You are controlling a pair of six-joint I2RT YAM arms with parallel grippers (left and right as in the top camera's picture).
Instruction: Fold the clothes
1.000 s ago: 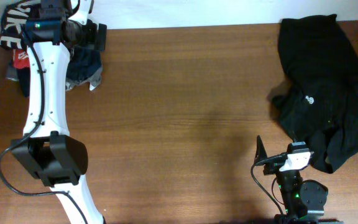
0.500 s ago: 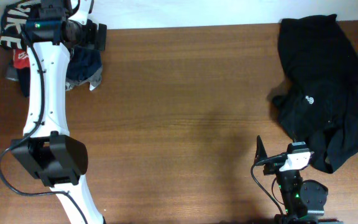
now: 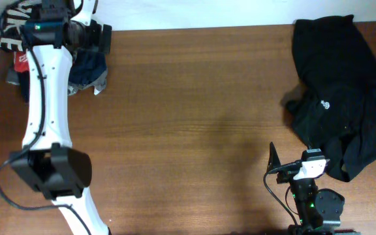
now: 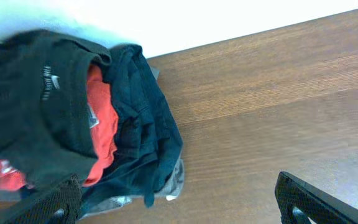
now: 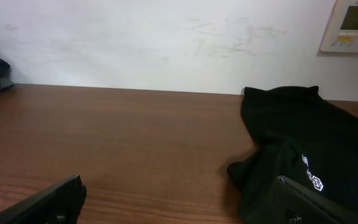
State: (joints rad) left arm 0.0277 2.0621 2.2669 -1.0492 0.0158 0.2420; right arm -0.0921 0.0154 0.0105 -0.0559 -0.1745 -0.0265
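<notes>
Overhead: a heap of clothes [image 3: 17,40] sits at the table's [image 3: 194,111] far-left corner, with the left tool [image 3: 102,39] wide open and empty just by it. Black shirts [image 3: 338,98] lie crumpled far right, near the right tool [image 3: 307,160], which is likewise wide open and empty. A pinch into that tangled heap could drag several garments out together.

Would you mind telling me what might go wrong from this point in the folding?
The open left gripper hangs over a tangled pile; closing could pinch the navy garment and red garment together. The black T-shirt overlaps the table's far edge and might slip off if tugged.
</notes>
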